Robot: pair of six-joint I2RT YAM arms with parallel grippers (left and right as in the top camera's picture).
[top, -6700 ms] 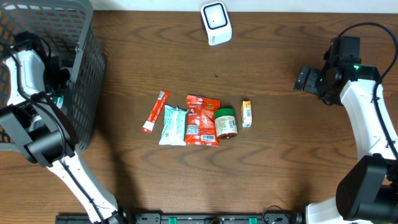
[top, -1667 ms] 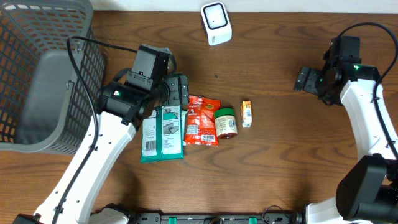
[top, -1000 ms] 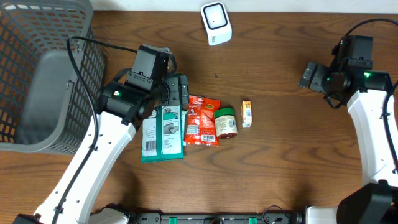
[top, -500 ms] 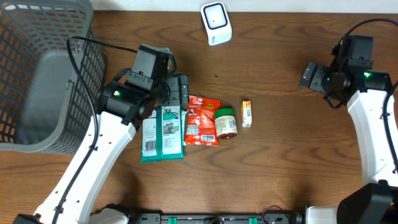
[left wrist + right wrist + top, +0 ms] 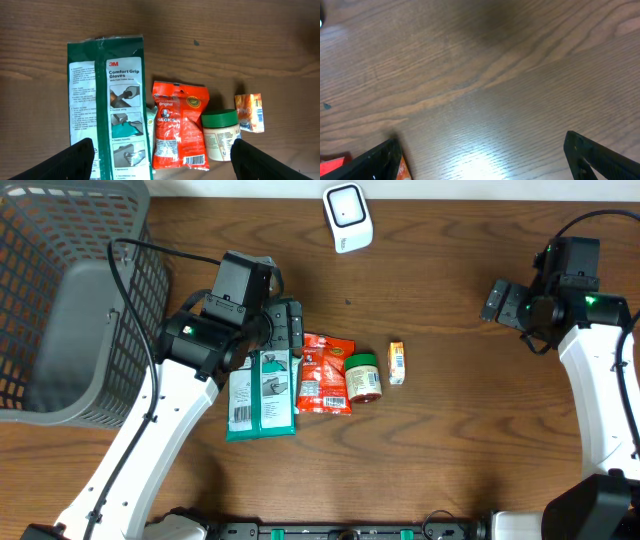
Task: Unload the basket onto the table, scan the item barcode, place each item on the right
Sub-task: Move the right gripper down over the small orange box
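Overhead: left hand (image 5: 290,330) has its jaws spread wide, w/ nothing btwn them and no grip on anything. It sits above the 12 o'clock end of the glove pack (image 5: 260,395), so the pack runs from under the hand toward 6 o'clock. Can't tell if a finger touches it. Left wrist view: black fingertips (image 5: 75,160) show in the two bottom corners, far apart, one overlapping the pack's lower edge in the picture.

Pack lies flat on the worktop (image 5: 450,450), long axis 12–6 o'clock. It is dark green. The 9 o'clock half has a white panel w/ small txt, the 3 o'clock half reads "3M Comfort Grip Gloves" over three pics. A dark-striped patch near the 7 o'clock corner is prob. the barcode, too small to be sure.

At the pack's 3 o'clock, in a row:
- red snack bag (image 5: 325,373), just beside it
- green-lidded jar (image 5: 362,376)
- small orange box (image 5: 396,363)

White scanner (image 5: 347,217) sits at approx. 1 o'clock from the pack, well apart. Grey basket (image 5: 60,300) is at 10 o'clock.

Right hand (image 5: 505,302) is far off at 3 o'clock, also wide open, holding nothing, over bare wood.
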